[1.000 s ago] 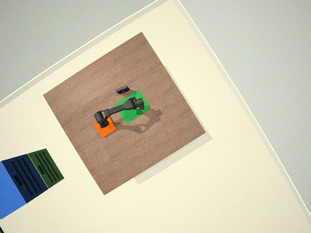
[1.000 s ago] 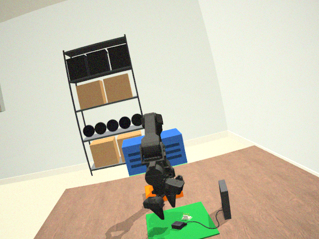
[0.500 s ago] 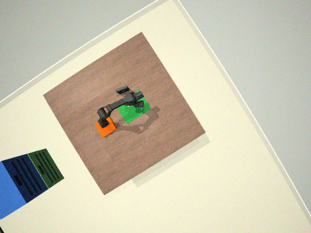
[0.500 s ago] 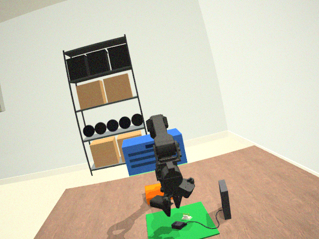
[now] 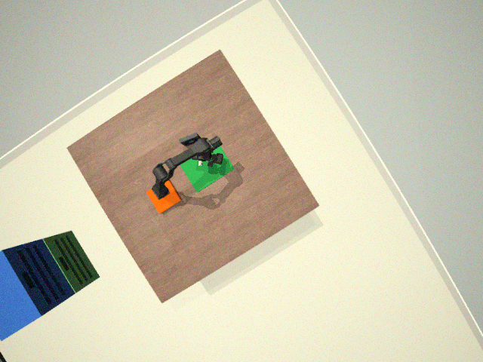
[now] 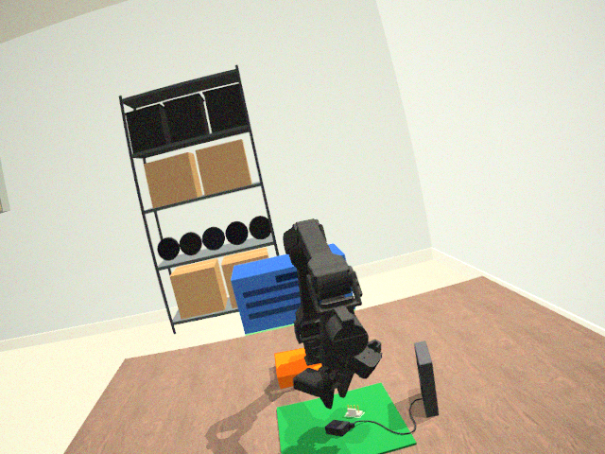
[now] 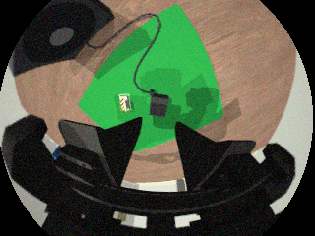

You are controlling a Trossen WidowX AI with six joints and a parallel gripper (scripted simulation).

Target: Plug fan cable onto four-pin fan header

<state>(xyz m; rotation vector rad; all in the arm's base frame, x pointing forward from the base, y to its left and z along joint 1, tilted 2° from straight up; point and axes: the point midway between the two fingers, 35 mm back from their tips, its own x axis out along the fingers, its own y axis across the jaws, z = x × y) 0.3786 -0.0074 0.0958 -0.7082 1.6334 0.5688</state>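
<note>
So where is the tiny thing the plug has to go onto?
Find the green board lying flat on the brown table, just in front of the robot's open hand. Near its middle sits a black plug with a thin cable. Right beside that plug is the fan header: small, pale, with little pins sticking up, the only light thing on the green.
</note>
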